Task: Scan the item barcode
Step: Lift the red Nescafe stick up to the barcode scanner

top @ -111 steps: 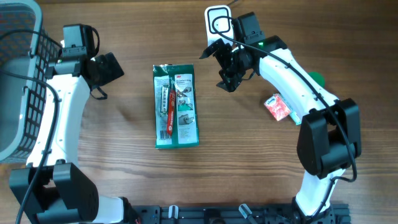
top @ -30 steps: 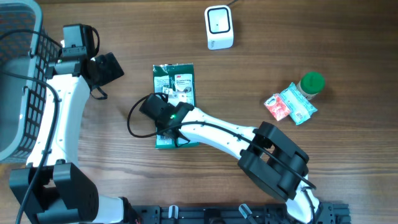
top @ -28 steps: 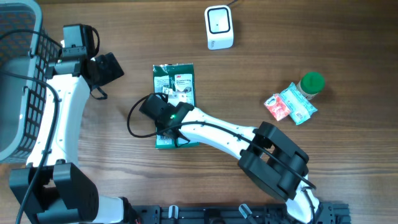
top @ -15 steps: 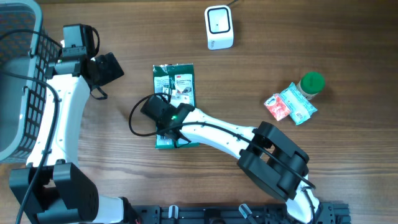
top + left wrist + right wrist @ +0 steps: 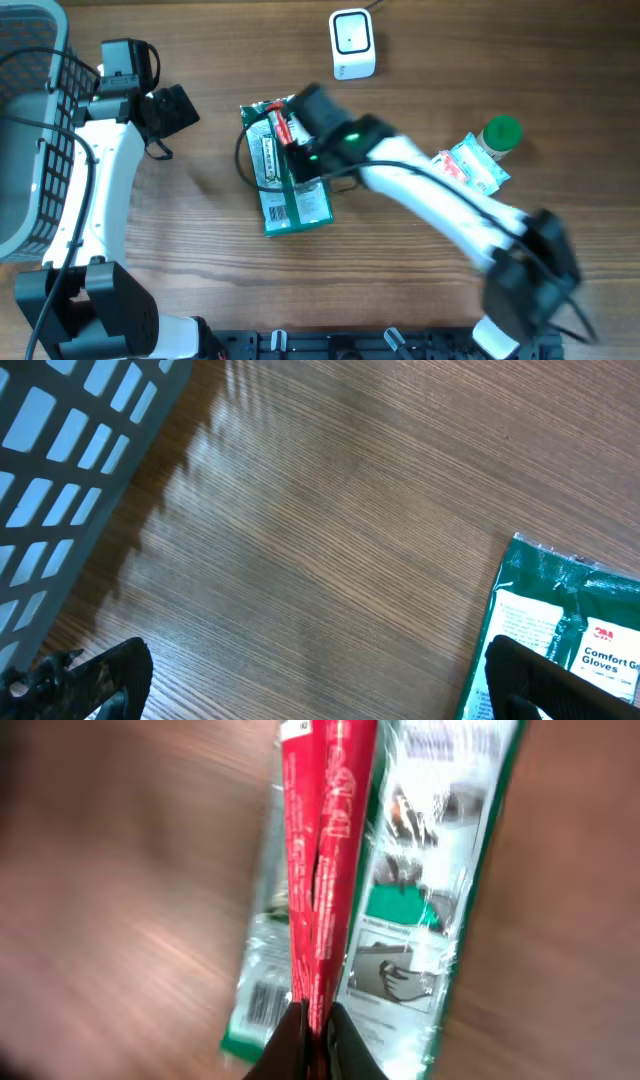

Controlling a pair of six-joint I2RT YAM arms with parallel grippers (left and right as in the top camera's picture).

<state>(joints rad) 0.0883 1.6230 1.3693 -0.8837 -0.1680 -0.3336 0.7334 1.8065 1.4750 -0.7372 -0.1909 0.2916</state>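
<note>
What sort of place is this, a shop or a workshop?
Most likely a test bench set up like a shop checkout. A small white barcode scanner stands on the wooden table, a grey shopping basket sits at one edge, and a glove packet in retail wrapping is there too.

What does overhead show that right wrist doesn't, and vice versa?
Overhead only: scanner, basket, green-capped bottle, snack packets, both arms. Right wrist only: the right gripper and its shut pinch, close up. Both: the green glove package and the separate red strip it holds.
</note>
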